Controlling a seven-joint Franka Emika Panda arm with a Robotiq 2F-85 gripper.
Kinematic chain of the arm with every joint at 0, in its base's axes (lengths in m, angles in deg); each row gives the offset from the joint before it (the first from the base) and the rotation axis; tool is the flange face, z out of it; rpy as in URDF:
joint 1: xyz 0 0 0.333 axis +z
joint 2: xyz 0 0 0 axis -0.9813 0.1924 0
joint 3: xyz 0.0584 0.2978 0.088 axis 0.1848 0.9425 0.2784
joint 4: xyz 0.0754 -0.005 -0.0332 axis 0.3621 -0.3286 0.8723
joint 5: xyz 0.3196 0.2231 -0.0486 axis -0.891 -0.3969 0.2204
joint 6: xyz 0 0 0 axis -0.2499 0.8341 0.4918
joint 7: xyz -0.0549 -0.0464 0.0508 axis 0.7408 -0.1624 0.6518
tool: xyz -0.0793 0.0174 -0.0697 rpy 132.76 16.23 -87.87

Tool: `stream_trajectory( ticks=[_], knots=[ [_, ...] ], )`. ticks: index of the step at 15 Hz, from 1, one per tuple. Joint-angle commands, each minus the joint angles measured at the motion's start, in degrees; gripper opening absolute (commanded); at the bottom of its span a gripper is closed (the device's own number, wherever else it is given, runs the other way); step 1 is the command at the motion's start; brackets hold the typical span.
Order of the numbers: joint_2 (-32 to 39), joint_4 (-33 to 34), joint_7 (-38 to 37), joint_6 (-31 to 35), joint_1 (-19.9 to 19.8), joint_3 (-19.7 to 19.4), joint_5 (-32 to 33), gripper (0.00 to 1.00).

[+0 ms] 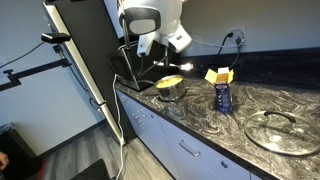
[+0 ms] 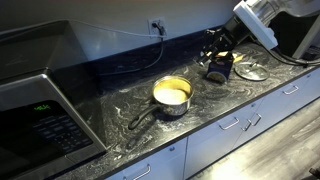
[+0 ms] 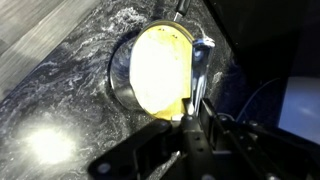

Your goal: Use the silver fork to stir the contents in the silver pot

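The silver pot (image 1: 170, 87) stands on the dark marbled counter and holds a yellow mass; it also shows in an exterior view (image 2: 172, 94) with its black handle pointing to the front left. In the wrist view the pot (image 3: 125, 75) lies below my gripper (image 3: 190, 118). The gripper is shut on the handle of the silver fork (image 3: 200, 72), whose tines reach out over the pot's rim. In both exterior views the gripper (image 1: 148, 50) (image 2: 222, 45) hangs well above the counter. The fork is too small to make out there.
A blue container with a yellow top (image 1: 222, 92) (image 2: 218, 70) stands beside a glass lid (image 1: 282, 130) (image 2: 250, 70). A microwave (image 2: 40, 110) sits at one end of the counter. A cable hangs from a wall socket (image 2: 157, 26). A black appliance (image 1: 128, 68) stands behind the pot.
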Motion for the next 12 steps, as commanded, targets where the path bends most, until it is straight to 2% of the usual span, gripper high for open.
stream_trajectory(
  ticks=[1, 8, 10, 12],
  knots=[
    [2.36, 0.05, 5.35, 5.39, 0.27, 0.7, 6.49, 0.03],
    [5.71, -0.68, 17.77, 9.72, -0.48, 1.32, 20.45, 0.03],
    [6.77, -1.15, 17.69, 12.58, -0.33, 1.34, 25.24, 0.03],
    [8.14, -1.48, 13.98, 14.88, -0.03, 0.91, 31.27, 0.03]
  ],
)
